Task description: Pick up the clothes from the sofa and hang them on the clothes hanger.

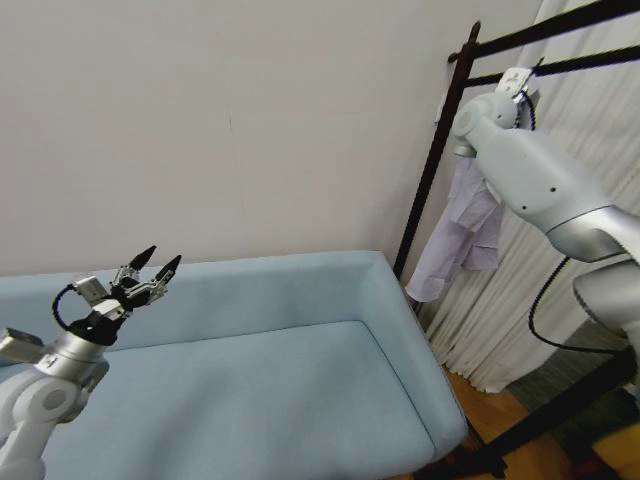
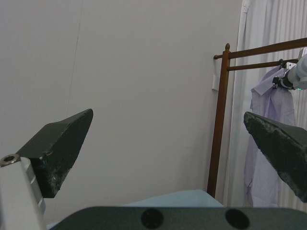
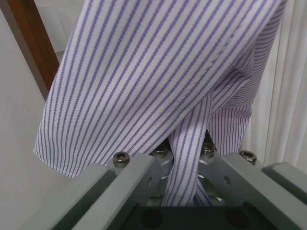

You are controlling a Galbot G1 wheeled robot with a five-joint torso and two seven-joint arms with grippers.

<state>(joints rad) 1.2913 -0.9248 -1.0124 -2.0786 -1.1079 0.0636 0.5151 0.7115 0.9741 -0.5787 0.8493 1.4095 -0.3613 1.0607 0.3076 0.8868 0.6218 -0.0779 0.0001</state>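
Note:
A white shirt with purple stripes (image 1: 462, 228) hangs from the dark wooden clothes rack (image 1: 432, 165) to the right of the sofa. My right gripper (image 1: 519, 88) is raised to the rack's upper rails, at the top of the shirt. In the right wrist view a fold of the shirt (image 3: 153, 72) runs down between the fingers, and the right gripper (image 3: 184, 154) is shut on it. My left gripper (image 1: 150, 270) hovers open and holds nothing above the sofa's left backrest. The left wrist view looks between the open left gripper (image 2: 168, 143) fingers at the shirt (image 2: 268, 124) on the rack.
The light blue sofa (image 1: 250, 400) spans the lower part of the head view, against a plain white wall. White curtains (image 1: 560, 300) hang behind the rack. The rack's dark base bars (image 1: 540, 420) rest on the wooden floor at the right.

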